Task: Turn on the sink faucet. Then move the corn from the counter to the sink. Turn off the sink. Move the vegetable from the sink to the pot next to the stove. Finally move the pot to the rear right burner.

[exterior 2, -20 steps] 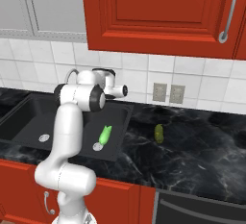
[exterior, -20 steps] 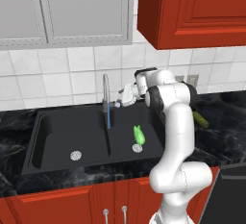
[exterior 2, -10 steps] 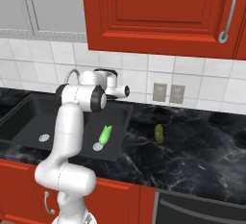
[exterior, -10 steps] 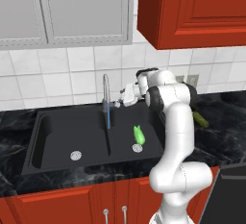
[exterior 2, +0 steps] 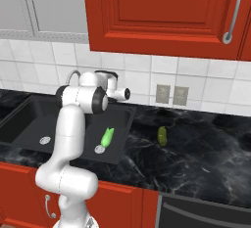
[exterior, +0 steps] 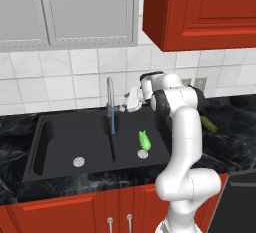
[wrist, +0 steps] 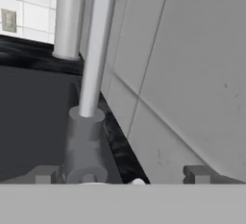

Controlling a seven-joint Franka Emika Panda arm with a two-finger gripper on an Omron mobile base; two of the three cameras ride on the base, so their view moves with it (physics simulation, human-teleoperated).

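Observation:
The grey faucet (exterior: 110, 96) stands behind the divider of the black sink (exterior: 50, 127), and a blue stream of water (exterior: 113, 123) runs from its spout. The vegetable (exterior: 144, 139), bright green, lies in the right basin just above the drain; it also appears as the vegetable (exterior 2: 106, 136). My gripper (exterior: 131, 101) is open, level with the faucet and just right of it. In the hand view the faucet base (wrist: 84, 146) rises close in front, between the left fingertip and the middle of my gripper (wrist: 122, 175); nothing is held. The pot is out of view.
The corn lies on the black counter right of the sink, also seen as the corn (exterior 2: 162, 135). A grey cylinder (wrist: 67, 23) stands beyond the faucet. The tiled wall (wrist: 192, 74) is close. The dark stove front (exterior 2: 206, 212) is at lower right.

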